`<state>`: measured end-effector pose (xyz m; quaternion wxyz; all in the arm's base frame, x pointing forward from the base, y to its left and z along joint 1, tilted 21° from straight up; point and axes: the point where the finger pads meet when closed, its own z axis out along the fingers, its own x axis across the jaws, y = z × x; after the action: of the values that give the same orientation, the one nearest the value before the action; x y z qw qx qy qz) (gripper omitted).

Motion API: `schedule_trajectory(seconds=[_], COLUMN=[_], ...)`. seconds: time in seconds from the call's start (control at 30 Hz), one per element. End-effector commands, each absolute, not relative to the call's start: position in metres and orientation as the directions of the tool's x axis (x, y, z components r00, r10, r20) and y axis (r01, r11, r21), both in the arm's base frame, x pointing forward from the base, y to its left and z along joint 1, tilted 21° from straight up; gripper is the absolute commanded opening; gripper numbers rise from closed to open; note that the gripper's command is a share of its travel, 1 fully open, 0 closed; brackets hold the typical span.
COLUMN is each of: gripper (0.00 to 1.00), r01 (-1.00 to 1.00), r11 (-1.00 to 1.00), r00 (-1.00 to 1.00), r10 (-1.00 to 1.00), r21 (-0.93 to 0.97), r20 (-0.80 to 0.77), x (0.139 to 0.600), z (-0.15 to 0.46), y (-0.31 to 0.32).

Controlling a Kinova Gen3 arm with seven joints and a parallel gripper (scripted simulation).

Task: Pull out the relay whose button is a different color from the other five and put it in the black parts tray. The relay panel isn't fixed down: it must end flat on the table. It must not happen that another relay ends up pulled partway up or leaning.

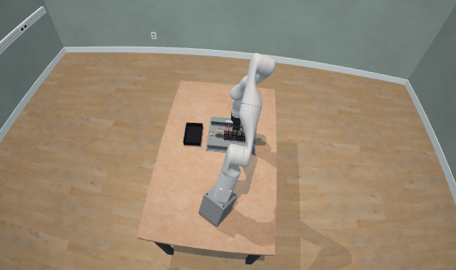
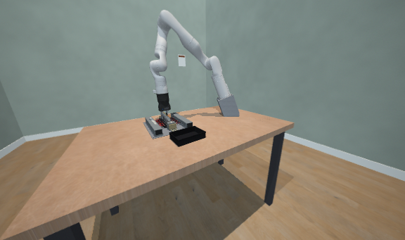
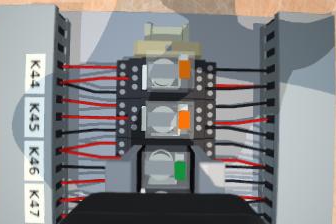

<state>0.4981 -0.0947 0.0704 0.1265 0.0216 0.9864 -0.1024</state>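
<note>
The grey relay panel [image 1: 214, 142] [image 2: 152, 128] [image 3: 301, 130] lies on the table with a row of relays wired in red and black. In the wrist view two relays with orange buttons [image 3: 184, 69] [image 3: 184, 120] sit at K44 and K45. The relay with the green button [image 3: 167, 170] sits at K46. My gripper [image 3: 166, 161] [image 1: 236, 128] [image 2: 164, 110] is down on the panel, shut on the green-button relay, one finger on each side. The black parts tray [image 1: 193, 134] [image 2: 188, 135] stands next to the panel. Relays nearer me are hidden by the gripper body.
A beige end block [image 3: 167, 41] caps the relay row at its far end. Slotted grey wire ducts [image 3: 62, 100] [image 3: 270, 95] run along both sides of the relays. The arm's base [image 1: 217, 208] [image 2: 228, 105] stands on the table.
</note>
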Motion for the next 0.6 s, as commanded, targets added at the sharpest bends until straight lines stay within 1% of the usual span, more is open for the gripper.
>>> schedule_trajectory(seconds=[0.0, 0.57], gripper=[0.00, 0.00], r01=[0.071, 0.073], r11=[0.978, 0.978], r00=[-0.967, -0.965], r10=[0.020, 0.020], r21=[-0.195, -0.195], r20=[-0.254, -0.263], x=[0.4990, 0.4995], z=[0.0711, 0.0714], y=[-0.0957, -0.0958])
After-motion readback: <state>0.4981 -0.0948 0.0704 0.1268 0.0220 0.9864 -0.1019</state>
